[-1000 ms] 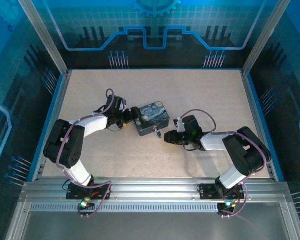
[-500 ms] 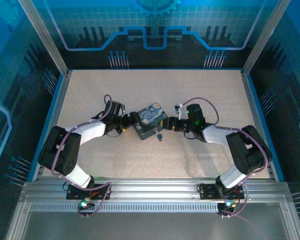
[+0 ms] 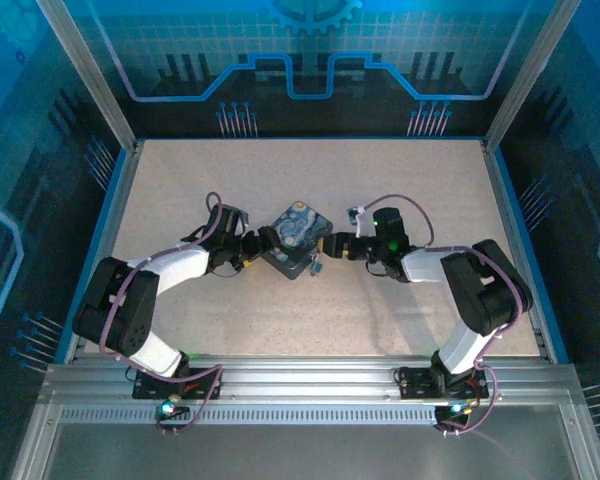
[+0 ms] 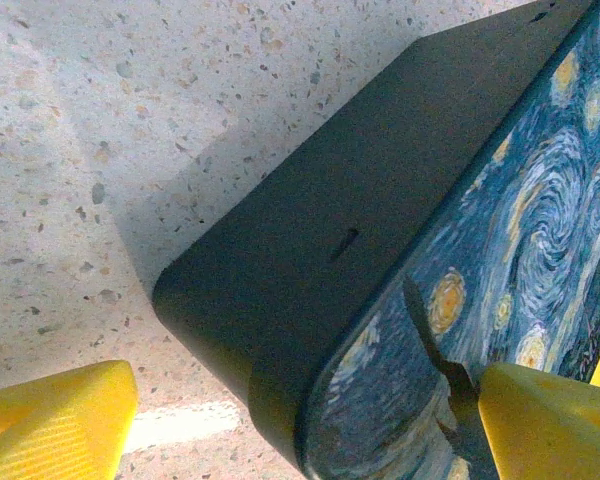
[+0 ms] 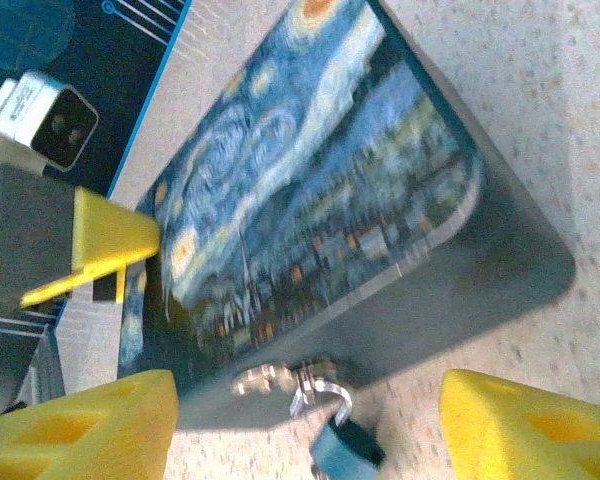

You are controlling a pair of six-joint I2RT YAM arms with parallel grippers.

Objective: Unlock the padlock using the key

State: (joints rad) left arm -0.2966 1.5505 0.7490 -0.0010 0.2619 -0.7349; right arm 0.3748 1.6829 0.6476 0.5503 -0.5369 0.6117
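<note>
The middle of the table (image 3: pixel 310 170) is taken up by the tin (image 3: pixel 298 230), which is flanked on 2 sides: the left gripper (image 3: pixel 267 239) is spread around its left corner, and the right gripper (image 3: pixel 329 246) is spread wide at its right. The padlock (image 5: pixel 298 384) is hung on the tin's near wall, inside the right gripper's span. Bare surface is left beyond the tin and towards the near edge. The table's edges are closed off by enclosure walls (image 3: pixel 310 60).

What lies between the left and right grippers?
The starry-night tin, in the top view: left gripper at one corner, right gripper at the opposite side.
</note>
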